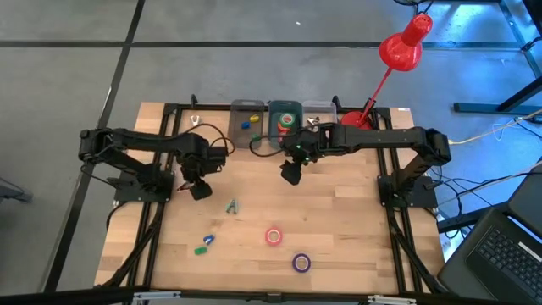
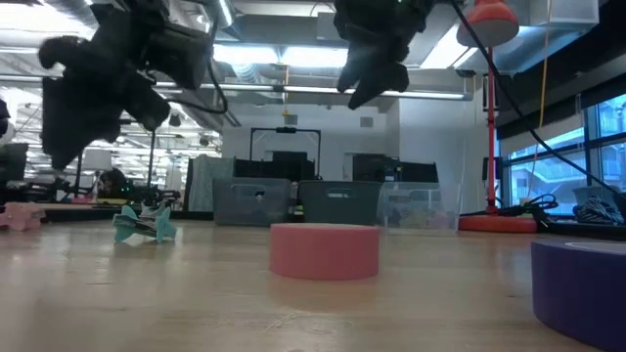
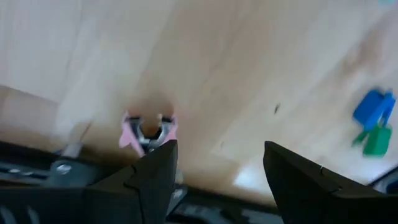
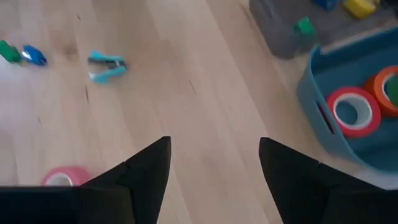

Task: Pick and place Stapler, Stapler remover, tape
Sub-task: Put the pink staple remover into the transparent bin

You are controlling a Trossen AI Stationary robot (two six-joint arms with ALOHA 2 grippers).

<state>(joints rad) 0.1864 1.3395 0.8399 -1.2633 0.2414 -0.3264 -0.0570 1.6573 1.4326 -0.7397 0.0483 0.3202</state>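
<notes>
Pink tape roll (image 1: 273, 236) (image 2: 324, 249) (image 4: 62, 177) and purple tape roll (image 1: 301, 263) (image 2: 587, 284) lie flat on the near part of the table. A teal staple remover (image 1: 232, 206) (image 2: 144, 223) (image 4: 106, 65) rests between the arms. A pink staple remover (image 3: 148, 132) lies by the table's left edge. Small blue and green staplers (image 1: 204, 244) (image 3: 373, 121) sit near left. My left gripper (image 1: 201, 188) (image 3: 217, 149) hovers open above the pink remover. My right gripper (image 1: 292, 174) (image 4: 214, 146) hangs open over mid-table, in front of the bins. Both are empty.
Three bins line the far edge: a grey bin (image 1: 246, 119) with small coloured pieces, a teal bin (image 1: 285, 108) (image 4: 311, 93) holding red tape (image 4: 353, 111) and orange tape (image 4: 388, 90), and a clear bin (image 1: 318, 108). A red lamp (image 1: 398, 51) stands at far right.
</notes>
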